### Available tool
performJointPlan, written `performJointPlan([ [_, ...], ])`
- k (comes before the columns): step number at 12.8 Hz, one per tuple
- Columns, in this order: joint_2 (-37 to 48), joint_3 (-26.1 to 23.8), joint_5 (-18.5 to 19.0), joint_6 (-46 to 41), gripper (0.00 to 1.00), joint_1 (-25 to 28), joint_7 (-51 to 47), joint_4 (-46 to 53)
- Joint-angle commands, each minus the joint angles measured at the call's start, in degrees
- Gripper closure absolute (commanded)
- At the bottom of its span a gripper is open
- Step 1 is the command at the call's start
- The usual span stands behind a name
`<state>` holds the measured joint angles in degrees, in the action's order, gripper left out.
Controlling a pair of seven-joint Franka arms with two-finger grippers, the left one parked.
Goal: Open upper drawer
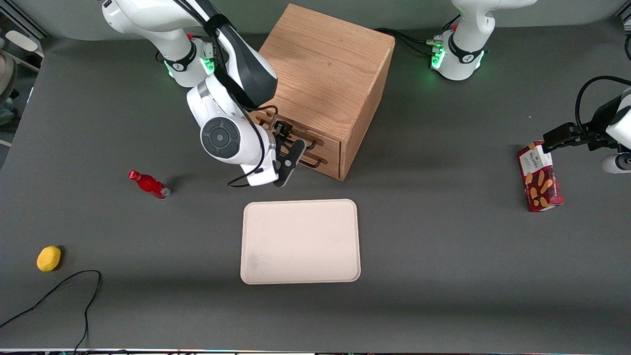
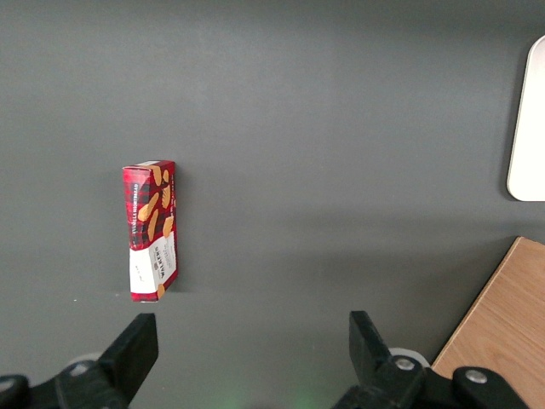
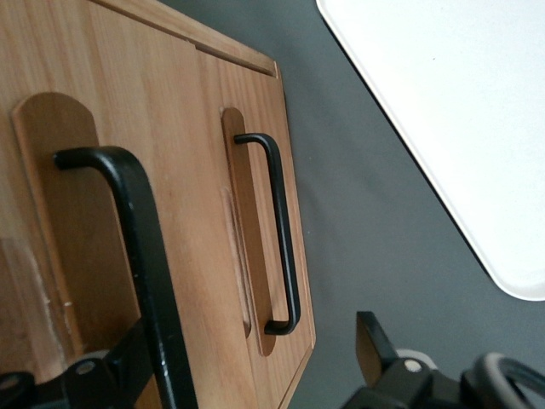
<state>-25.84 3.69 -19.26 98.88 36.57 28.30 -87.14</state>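
Note:
The oak cabinet [image 1: 325, 74] stands at the table's middle with both drawers shut and flush. The upper drawer [image 1: 329, 139] has a thin black bar handle [image 1: 311, 142]; the lower drawer [image 1: 329, 165] sits under it with its own handle [image 1: 318, 161]. My right gripper [image 1: 291, 150] is open in front of the drawer fronts, level with the upper handle. In the right wrist view the gripper [image 3: 251, 362] is open, and the upper handle [image 3: 140, 247] runs close by one fingertip [image 3: 128, 354], inside the gap between the fingers. The lower handle [image 3: 285, 239] shows farther off.
A cream tray [image 1: 300, 241] lies nearer the front camera than the cabinet and shows in the right wrist view [image 3: 443, 111]. A red bottle [image 1: 149, 185], a lemon [image 1: 49, 258] and a black cable [image 1: 59, 291] lie toward the working arm's end. A cookie box [image 1: 540, 177] lies toward the parked arm's end.

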Motion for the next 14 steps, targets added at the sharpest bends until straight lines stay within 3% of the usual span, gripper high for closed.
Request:
performJointPlan([
  [1, 1.7, 1.0, 0.9, 1.4, 0.0, 0.7, 2.5, -1.8],
  [14, 0.2, 2.2, 1.5, 2.9, 0.0, -2.0, 5.0, 0.1],
])
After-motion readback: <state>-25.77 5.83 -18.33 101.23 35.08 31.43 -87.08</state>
